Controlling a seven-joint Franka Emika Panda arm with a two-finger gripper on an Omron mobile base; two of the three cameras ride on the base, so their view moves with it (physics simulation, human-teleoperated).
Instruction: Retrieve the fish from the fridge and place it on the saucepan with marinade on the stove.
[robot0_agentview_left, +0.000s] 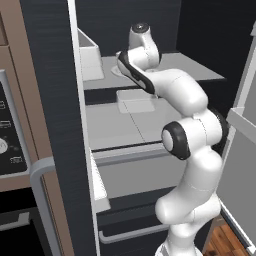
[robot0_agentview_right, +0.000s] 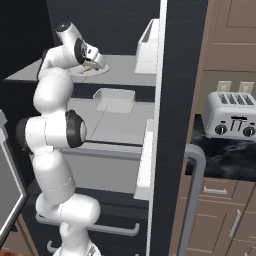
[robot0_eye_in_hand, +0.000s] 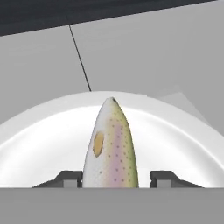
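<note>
The fridge (robot0_agentview_left: 50, 100) stands open, and my arm reaches onto its upper pale grey shelf (robot0_agentview_right: 125, 65). A white plate (robot0_eye_in_hand: 175, 140) rests on that shelf, its rim also showing in the right base view (robot0_agentview_right: 107, 70). On the plate lies the fish (robot0_eye_in_hand: 111, 148), slim, pale and speckled with a pinkish stripe. My gripper (robot0_eye_in_hand: 116, 178) straddles the near end of the fish, one dark fingertip (robot0_eye_in_hand: 70, 178) on each side. A narrow gap shows at the right fingertip, so the jaws are open around the fish. The saucepan, marinade and stove are out of view.
A clear shallow container (robot0_agentview_right: 114, 100) sits on the shelf below. A white door bin (robot0_agentview_right: 149, 45) hangs on the fridge door beside my arm. Lower drawers with a bar handle (robot0_agentview_right: 100, 227) are beneath. A toaster (robot0_agentview_right: 234, 116) stands on the counter to the right.
</note>
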